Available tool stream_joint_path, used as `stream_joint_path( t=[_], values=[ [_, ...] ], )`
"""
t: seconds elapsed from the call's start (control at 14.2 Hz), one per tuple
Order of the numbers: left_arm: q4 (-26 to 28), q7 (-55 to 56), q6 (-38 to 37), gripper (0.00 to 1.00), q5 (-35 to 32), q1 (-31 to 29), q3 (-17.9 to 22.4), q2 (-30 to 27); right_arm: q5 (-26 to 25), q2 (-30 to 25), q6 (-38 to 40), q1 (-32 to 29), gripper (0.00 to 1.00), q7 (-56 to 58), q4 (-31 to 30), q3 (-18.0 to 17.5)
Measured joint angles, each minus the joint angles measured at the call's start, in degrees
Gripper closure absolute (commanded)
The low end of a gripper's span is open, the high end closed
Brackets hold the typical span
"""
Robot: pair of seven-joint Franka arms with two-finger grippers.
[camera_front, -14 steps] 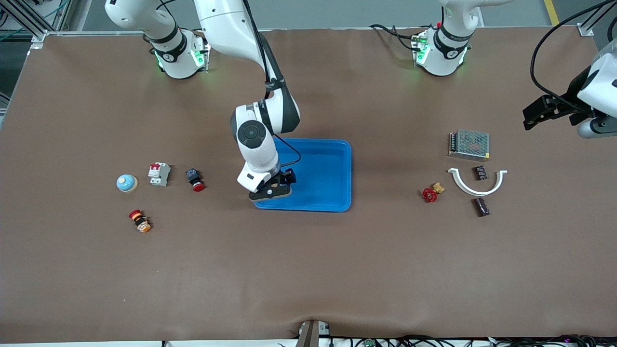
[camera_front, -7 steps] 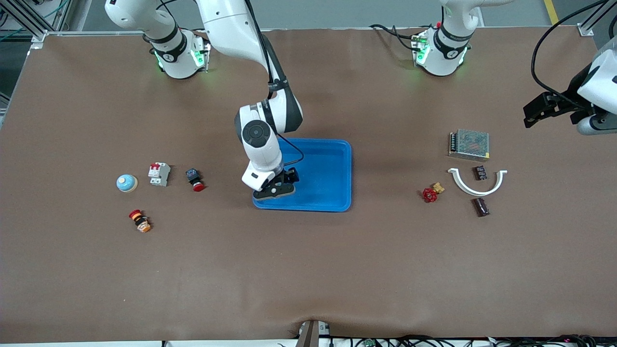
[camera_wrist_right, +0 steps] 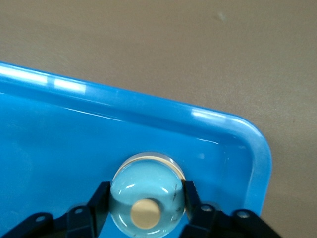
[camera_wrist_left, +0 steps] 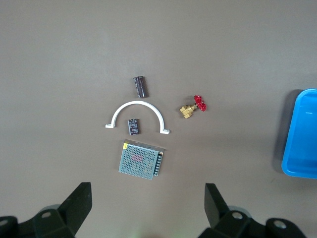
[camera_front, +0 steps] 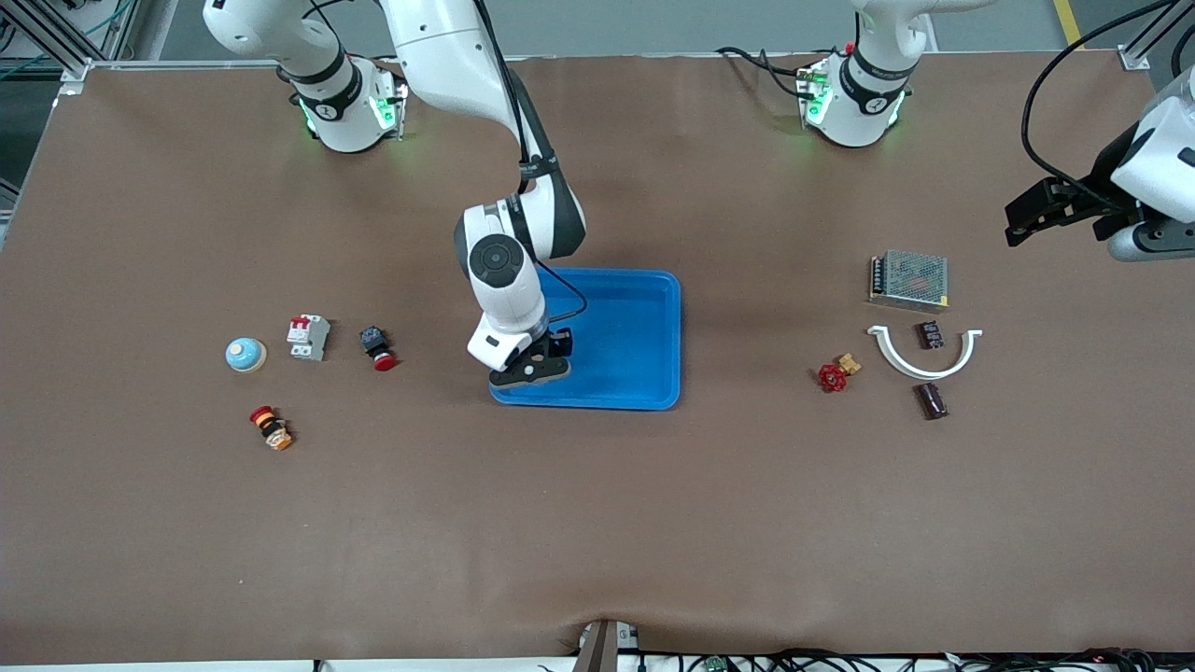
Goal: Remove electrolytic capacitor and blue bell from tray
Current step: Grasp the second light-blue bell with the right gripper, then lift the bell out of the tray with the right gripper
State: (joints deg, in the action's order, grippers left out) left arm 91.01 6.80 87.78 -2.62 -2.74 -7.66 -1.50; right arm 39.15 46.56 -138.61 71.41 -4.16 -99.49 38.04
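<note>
A pale blue bell (camera_wrist_right: 148, 181) with a cream button sits in the corner of the blue tray (camera_wrist_right: 59, 134) nearest the front camera, at the right arm's end. My right gripper (camera_wrist_right: 146, 198) is shut on it, one finger on each side. From the front, this gripper (camera_front: 529, 370) hides that bell. Another pale blue bell (camera_front: 246, 355) rests on the table toward the right arm's end. A dark cylindrical capacitor (camera_front: 931, 400) (camera_wrist_left: 140, 86) lies toward the left arm's end. My left gripper (camera_front: 1022, 222) (camera_wrist_left: 147, 198) hangs open in the air beside the metal mesh box (camera_wrist_left: 141, 159).
A white curved bracket (camera_front: 924, 355) encloses a small dark component (camera_front: 929, 334). A red-handled brass valve (camera_front: 836, 373) and the mesh box (camera_front: 908, 279) lie close by. Near the loose bell are a white breaker (camera_front: 308, 337) and two red push buttons (camera_front: 378, 348) (camera_front: 271, 427).
My right gripper has shifted a little farther in over the tray's corner and lower. The left gripper has drifted slightly toward the robots' bases.
</note>
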Motion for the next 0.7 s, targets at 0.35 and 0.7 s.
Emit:
stream_joint_path(
  t=[0.35,0.7],
  values=[
    [0.2,0.0,0.0,0.0,0.0,0.0,0.0,0.0,0.0,-0.3,3.1,0.1,0.67,0.1,1.0,0.5],
    [0.2,0.0,0.0,0.0,0.0,0.1,0.0,0.0,-0.2,-3.9,20.6,0.3,0.67,6.6,6.2,9.2]
  ],
)
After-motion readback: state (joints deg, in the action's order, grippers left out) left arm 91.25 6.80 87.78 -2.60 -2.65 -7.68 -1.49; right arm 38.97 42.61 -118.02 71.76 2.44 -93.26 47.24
